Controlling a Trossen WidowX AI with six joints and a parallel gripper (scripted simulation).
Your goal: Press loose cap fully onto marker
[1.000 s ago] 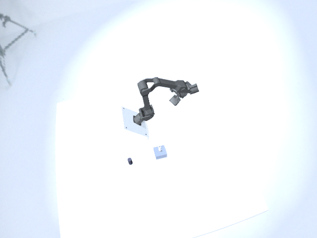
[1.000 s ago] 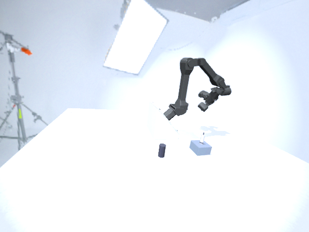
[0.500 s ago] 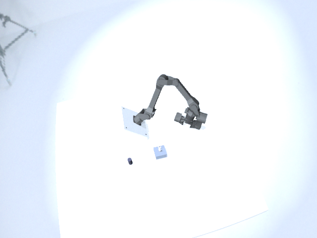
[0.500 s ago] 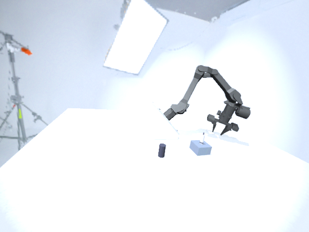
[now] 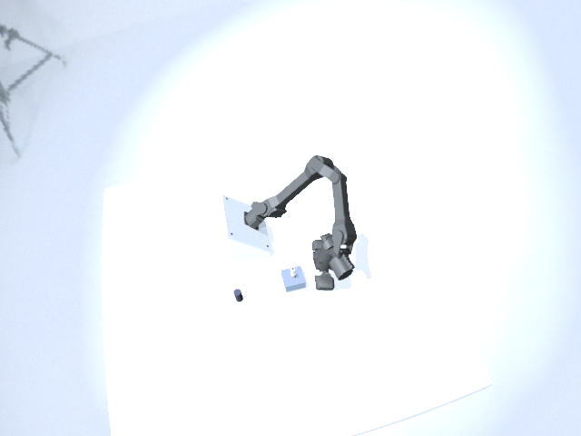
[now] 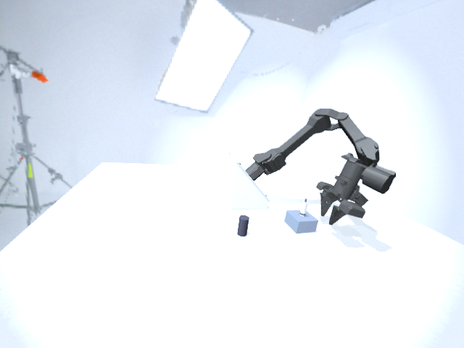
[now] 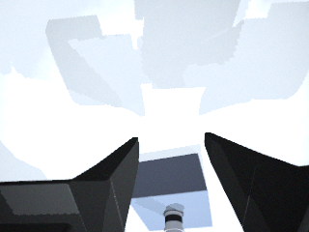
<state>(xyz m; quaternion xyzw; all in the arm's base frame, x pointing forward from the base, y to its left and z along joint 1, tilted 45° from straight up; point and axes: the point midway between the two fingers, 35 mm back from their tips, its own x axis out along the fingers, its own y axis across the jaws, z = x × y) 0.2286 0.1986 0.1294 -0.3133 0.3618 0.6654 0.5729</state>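
A pale marker stands upright in the blue-grey holder block, its tip up and uncapped. The dark cap stands upright and loose on the table, to the left of the block in the top and exterior views. It does not show in the wrist view. My gripper is partly open with nothing between its fingers. It points down at a slant, low over the table, just right of the block in the exterior view. It touches neither marker nor cap.
The arm's pale mounting plate is behind and left of the block in the top view. The arm arches from it over to the right. The arm's faint shadow lies on the table near the gripper. A light stand is in the far left background.
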